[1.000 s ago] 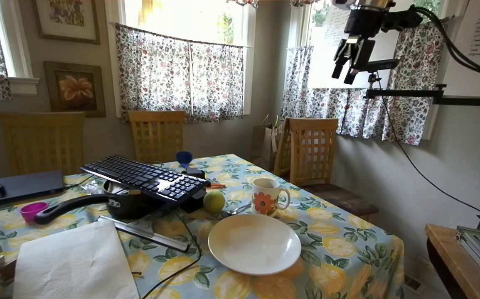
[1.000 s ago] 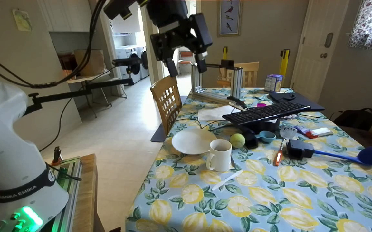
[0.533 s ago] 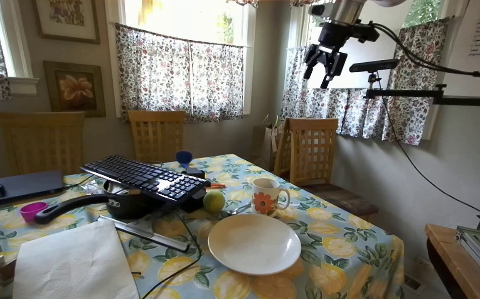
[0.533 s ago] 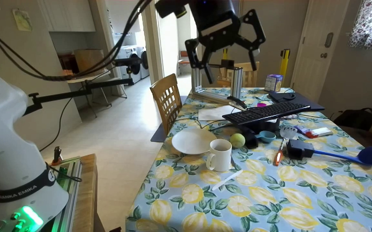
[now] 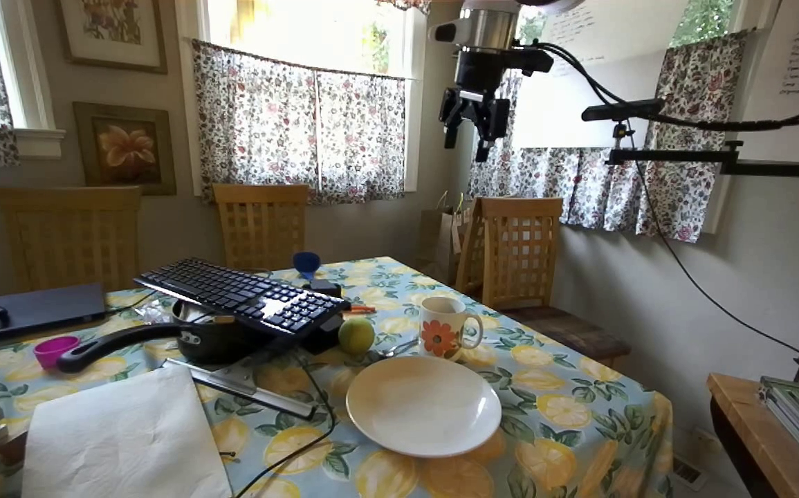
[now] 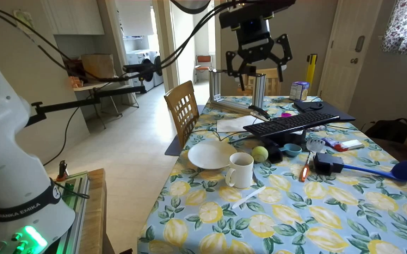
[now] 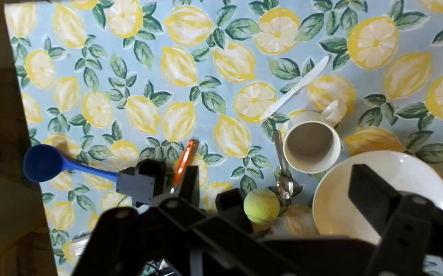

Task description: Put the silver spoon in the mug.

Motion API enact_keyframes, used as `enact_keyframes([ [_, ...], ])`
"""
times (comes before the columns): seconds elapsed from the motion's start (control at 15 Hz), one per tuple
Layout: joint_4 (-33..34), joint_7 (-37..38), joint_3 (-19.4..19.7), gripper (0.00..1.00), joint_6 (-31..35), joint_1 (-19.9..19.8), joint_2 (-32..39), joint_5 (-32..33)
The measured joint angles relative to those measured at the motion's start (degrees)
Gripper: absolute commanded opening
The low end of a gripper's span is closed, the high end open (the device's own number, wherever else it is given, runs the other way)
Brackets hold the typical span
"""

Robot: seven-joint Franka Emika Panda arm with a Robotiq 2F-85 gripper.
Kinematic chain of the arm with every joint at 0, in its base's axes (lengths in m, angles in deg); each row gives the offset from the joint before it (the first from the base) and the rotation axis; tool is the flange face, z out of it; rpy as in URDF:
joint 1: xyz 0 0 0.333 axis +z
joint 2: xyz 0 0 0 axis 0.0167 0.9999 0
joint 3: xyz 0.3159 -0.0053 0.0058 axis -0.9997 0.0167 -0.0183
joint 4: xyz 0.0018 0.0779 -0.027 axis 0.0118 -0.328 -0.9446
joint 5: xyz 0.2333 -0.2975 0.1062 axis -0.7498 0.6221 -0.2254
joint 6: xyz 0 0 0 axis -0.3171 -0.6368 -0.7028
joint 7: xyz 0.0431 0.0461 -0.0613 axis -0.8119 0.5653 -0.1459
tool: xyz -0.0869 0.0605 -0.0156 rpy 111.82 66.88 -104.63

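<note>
The mug (image 5: 437, 333), cream with an orange-red flower, stands upright on the table. Its plain side and handle show in an exterior view (image 6: 242, 171), and its bare inside shows in the wrist view (image 7: 310, 147). The silver spoon (image 7: 285, 185) lies on the cloth right beside the mug, its bowl toward the tennis ball. It also shows in an exterior view (image 5: 399, 348); in another, only part of its handle shows beside the mug (image 6: 255, 177). My gripper (image 6: 261, 80) is open and empty, high above the table (image 5: 466, 149). Its fingers (image 7: 191, 184) stand wide apart in the wrist view.
A white plate (image 5: 423, 408) sits by the mug. A tennis ball (image 7: 261, 206) lies near the spoon's bowl. A white plastic knife (image 7: 295, 89), an orange-handled spatula (image 6: 305, 171), a blue ladle (image 6: 405, 170) and a tilted keyboard (image 5: 240, 294) are on the table.
My gripper has swung in over the table, moving left in one exterior view and right in another. It stays open. The spoon, mug and other table things have not moved.
</note>
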Motion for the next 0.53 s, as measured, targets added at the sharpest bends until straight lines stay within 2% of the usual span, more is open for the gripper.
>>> enact_keyframes([
  [0.13,3.77,1.50,-1.40,1.00,-3.59,-0.11,2.78,-0.39],
  [0.53,3.51,1.49,-1.69,1.00,-3.52,-0.88,2.74,-0.37],
])
